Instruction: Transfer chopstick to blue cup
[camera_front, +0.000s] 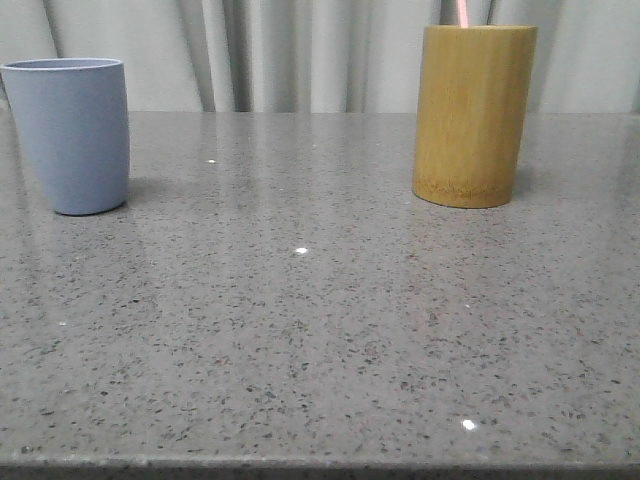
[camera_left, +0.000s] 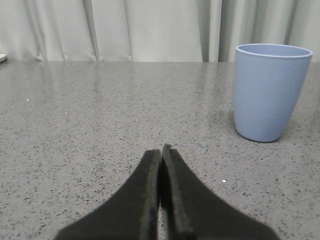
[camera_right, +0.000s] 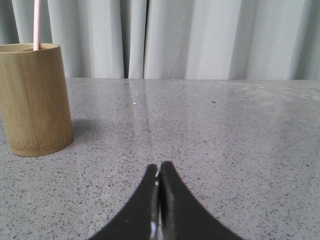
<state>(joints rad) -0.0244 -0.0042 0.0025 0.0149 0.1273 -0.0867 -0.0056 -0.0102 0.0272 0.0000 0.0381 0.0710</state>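
Observation:
The blue cup (camera_front: 70, 134) stands upright at the far left of the grey speckled table; it also shows in the left wrist view (camera_left: 269, 92). A pale pink chopstick (camera_front: 464, 13) sticks up out of the yellow-brown bamboo cylinder (camera_front: 470, 115) at the far right; only its top shows. In the right wrist view the chopstick (camera_right: 36, 24) rises from the cylinder (camera_right: 35, 99). My left gripper (camera_left: 160, 151) is shut and empty, low over the table, short of the blue cup. My right gripper (camera_right: 158, 168) is shut and empty, apart from the cylinder. Neither gripper shows in the front view.
The grey speckled table (camera_front: 320, 320) runs from its front edge to pale curtains (camera_front: 300, 50) at the back. The two vessels stand far apart near the back, with bare tabletop between them.

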